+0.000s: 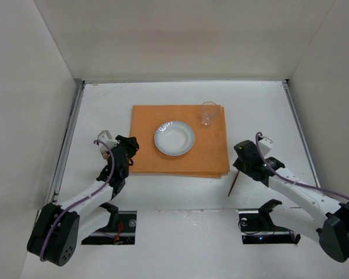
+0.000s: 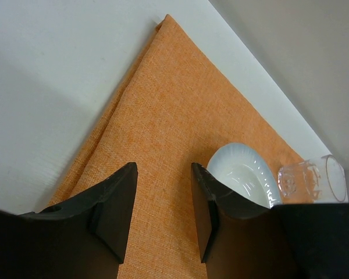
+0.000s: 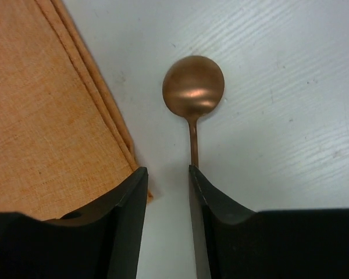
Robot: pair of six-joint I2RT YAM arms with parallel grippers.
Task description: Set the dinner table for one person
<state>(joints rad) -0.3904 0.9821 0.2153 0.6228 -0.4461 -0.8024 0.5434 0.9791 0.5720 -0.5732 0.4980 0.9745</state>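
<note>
Your left gripper [image 2: 163, 170], jaws apart and empty, hangs over the orange placemat [image 2: 180, 104]; your right gripper [image 3: 167, 171], jaws apart too, over the copper spoon [image 3: 193, 87] lying on the dinner table [image 1: 262, 110].

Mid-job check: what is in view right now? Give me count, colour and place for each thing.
table: one, white, under everything.
placemat: one, orange, middle of the table.
plate: one, white, on the middle of the placemat.
glass: one, clear, upright on the placemat's far right corner.
spoon: one, copper, on the table just right of the placemat, its handle running in under the right gripper.
left gripper: one, black, open and empty, over the placemat's left edge.
right gripper: one, black, open, over the spoon's handle.
</note>
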